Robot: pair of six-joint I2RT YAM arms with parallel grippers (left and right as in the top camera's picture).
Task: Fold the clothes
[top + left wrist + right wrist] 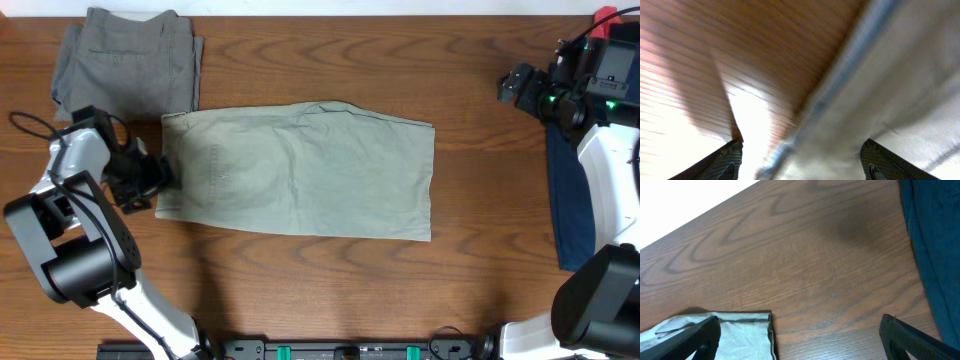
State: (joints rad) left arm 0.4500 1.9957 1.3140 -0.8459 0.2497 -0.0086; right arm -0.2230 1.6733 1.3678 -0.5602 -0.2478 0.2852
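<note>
Pale khaki-green shorts [300, 170] lie flat, folded in half, in the middle of the wooden table. My left gripper [150, 175] is at their left edge, low over the waistband. In the left wrist view its fingers are wide open [800, 160] with the blurred hem of the shorts [880, 95] between them, not gripped. My right gripper [520, 88] is open and empty, raised at the far right. In the right wrist view [800, 335] a corner of the khaki shorts [735, 335] shows below. Folded darker grey shorts [130, 62] lie at the back left. A navy blue garment [570, 200] lies at the right edge.
The wooden table [330, 290] has bare surface in front of and behind the khaki shorts. The far table edge [700, 217] shows against white in the right wrist view. The navy garment [935, 245] fills that view's right side.
</note>
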